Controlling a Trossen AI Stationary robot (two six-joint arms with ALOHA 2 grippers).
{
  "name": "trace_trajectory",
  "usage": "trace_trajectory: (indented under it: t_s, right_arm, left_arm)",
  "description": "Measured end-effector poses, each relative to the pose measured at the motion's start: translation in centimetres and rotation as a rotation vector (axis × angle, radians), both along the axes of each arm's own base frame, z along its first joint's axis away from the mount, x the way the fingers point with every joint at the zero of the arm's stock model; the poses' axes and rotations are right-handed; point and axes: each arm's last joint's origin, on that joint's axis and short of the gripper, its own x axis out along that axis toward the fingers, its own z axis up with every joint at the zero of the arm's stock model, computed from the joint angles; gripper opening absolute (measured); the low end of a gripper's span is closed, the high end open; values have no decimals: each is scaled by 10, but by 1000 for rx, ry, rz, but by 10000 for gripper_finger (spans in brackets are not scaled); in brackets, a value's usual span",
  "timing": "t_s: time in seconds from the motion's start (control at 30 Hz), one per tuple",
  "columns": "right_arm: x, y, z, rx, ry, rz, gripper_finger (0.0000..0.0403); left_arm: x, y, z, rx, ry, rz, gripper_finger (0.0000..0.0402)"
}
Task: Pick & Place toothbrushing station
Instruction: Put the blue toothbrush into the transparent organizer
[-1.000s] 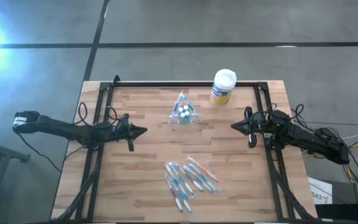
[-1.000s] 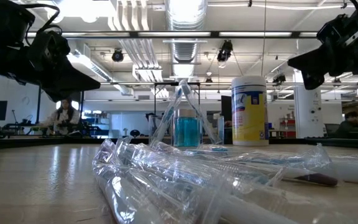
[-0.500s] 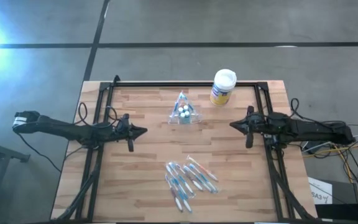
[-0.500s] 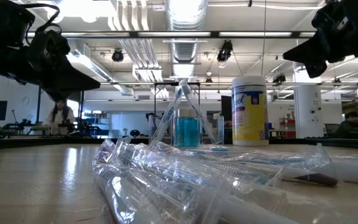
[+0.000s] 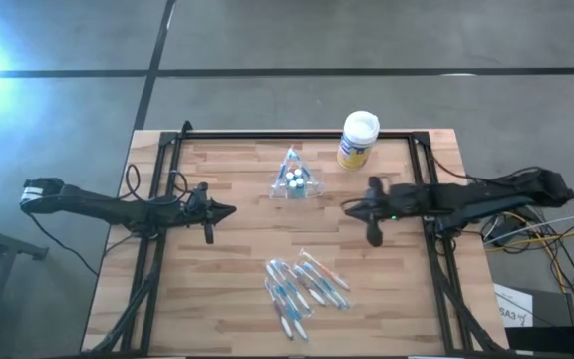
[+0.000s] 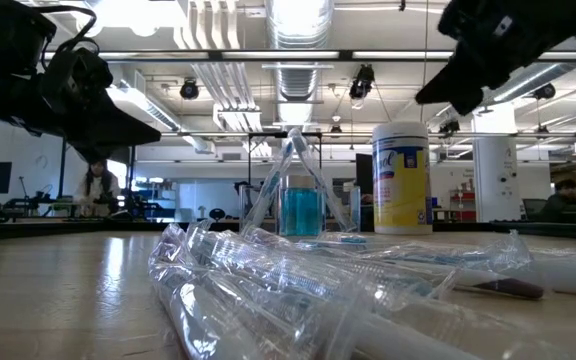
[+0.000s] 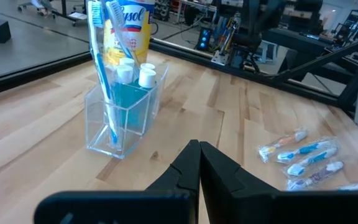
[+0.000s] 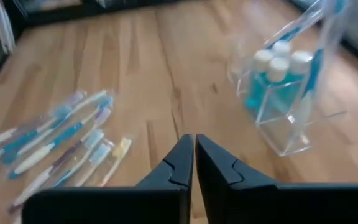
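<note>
- Right arm has swung in from the table's right edge toward the middle over the last second; the left one hasn't budged.
- Light wooden slat table is the stage, with both dark arms hanging above it and nothing picked up.
- Yellow wipes canister with a white lid stands beyond the right gripper, not part of the job.
- Small see-through plastic cup, blue brush and white-capped tubes already in it, sits between the two grippers, a bit to the far side.
- Pile of plastic-wrapped blue and pink toothbrushes lies on the near side of the right gripper, below it.
- Right gripper has its fingers pressed together and empty; same for the left gripper.
- Looks like the reach-in step: next it'd need to spread its fingers, drop onto one wrapped brush and pinch it.
</note>
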Motion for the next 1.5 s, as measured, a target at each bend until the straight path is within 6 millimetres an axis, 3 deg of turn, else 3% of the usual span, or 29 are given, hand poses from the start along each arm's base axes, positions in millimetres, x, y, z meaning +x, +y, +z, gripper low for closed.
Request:
trace_trajectory:
  t_s: [0.17, 0.33, 0.53, 0.83, 1.1, 1.33, 1.5]
  right_arm:
    - [37, 13, -6, 46, 105, 37, 65]
    - [72, 43, -5, 103, 157, 149, 137]
    - [107, 69, -8, 183, 251, 131, 196]
    - [145, 96, -34, 144, 549, 106, 203]
    - [161, 112, -65, 105, 673, 113, 203]
    - [160, 111, -71, 108, 688, 101, 197]
    - [161, 116, -63, 115, 655, 103, 178]
  left_arm:
    - [0, 0, 0, -13, -4, -1, 10]
    - [0, 0, 0, 5, 0, -3, 10]
    - [0, 0, 0, 10, 1, -4, 10]
    - [0, 0, 0, 6, 1, -13, 10]
    - [0, -1, 0, 2, 0, -25, 10]
    - [0, -1, 0, 1, -1, -26, 10]
    - [0, -1, 0, 1, -1, -25, 10]
